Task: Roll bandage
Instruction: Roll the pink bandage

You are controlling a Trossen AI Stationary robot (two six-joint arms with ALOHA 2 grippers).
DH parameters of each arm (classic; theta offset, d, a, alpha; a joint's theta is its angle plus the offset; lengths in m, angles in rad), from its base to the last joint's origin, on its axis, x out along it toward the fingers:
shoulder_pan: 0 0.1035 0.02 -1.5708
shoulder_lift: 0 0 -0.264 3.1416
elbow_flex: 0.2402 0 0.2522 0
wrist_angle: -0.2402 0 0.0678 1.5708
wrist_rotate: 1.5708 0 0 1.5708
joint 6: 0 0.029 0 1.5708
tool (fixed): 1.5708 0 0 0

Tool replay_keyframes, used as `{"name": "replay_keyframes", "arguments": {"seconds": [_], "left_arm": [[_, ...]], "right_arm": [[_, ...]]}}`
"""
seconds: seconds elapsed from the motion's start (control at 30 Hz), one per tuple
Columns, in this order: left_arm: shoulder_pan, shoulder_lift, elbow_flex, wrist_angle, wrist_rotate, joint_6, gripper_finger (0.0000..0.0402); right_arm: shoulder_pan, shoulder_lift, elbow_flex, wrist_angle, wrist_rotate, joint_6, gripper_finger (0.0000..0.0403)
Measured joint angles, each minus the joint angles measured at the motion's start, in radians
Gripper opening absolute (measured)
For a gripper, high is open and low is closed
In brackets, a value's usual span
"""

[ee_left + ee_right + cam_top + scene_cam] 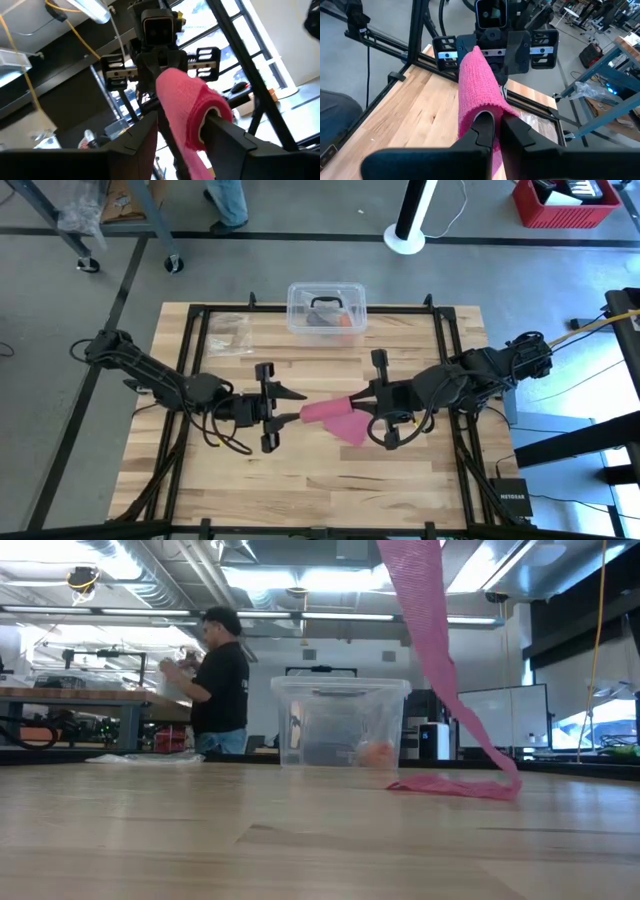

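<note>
Table: a light wooden butcher-block table (300,470) with a black metal frame along its edges.
Left arm: the dark left arm reaches in toward the table centre; the left gripper (292,416) has its two fingers part open around one end of the bandage, as the left wrist view shows (195,127).
Right arm: the dark right arm comes in from the other side; the right gripper (362,412) has its fingers closed on the other end of the strip (495,127).
Box: a clear plastic box with a black handle (326,310) stands at the far edge of the table, well apart from both grippers.
Bandage: the long, narrow pink-red strip of soft stretchy fabric (335,416) is held up between the two grippers, above the table centre; in the low view its loose part hangs down and its tail lies on the wood (455,786).
Bag: a small clear plastic bag (228,333) lies just beside the box.
Room: a person in a dark shirt (220,680) stands beyond the table.
</note>
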Motion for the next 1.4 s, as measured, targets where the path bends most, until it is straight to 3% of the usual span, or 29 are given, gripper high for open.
{"name": "replay_keyframes", "arguments": {"seconds": [0.27,0.5,0.6,0.73,0.93,1.07,1.2,1.4], "left_arm": [[0.003,0.000,0.000,-0.030,-0.018,0.015,0.0128],[0.003,0.000,0.000,-0.061,-0.019,0.015,0.0057],[0.005,0.000,0.000,-0.057,-0.025,0.016,0.0015],[0.005,-0.001,0.000,-0.045,-0.029,0.015,0.0014],[-0.022,-0.017,0.000,-0.049,-0.051,0.014,0.0008],[-0.049,-0.040,0.000,-0.047,-0.048,0.012,0.0008],[-0.082,-0.054,0.000,-0.047,-0.048,0.011,0.0005],[-0.119,-0.071,0.000,-0.001,-0.047,0.019,0.0011]], "right_arm": [[0.001,0.022,0.000,0.020,0.041,0.039,0.0017],[0.000,0.033,0.000,0.033,0.036,0.041,0.0020],[0.001,0.033,0.000,0.020,0.040,0.041,0.0034],[0.001,0.034,0.021,0.008,0.053,0.034,0.0071],[0.069,0.019,0.159,-0.247,0.177,0.069,0.0148],[0.113,-0.006,0.192,-0.507,0.198,0.238,0.0179],[0.119,-0.040,0.075,-0.622,0.192,0.375,0.0184],[0.125,-0.168,-0.295,-0.360,0.178,0.322,0.0175]]}}
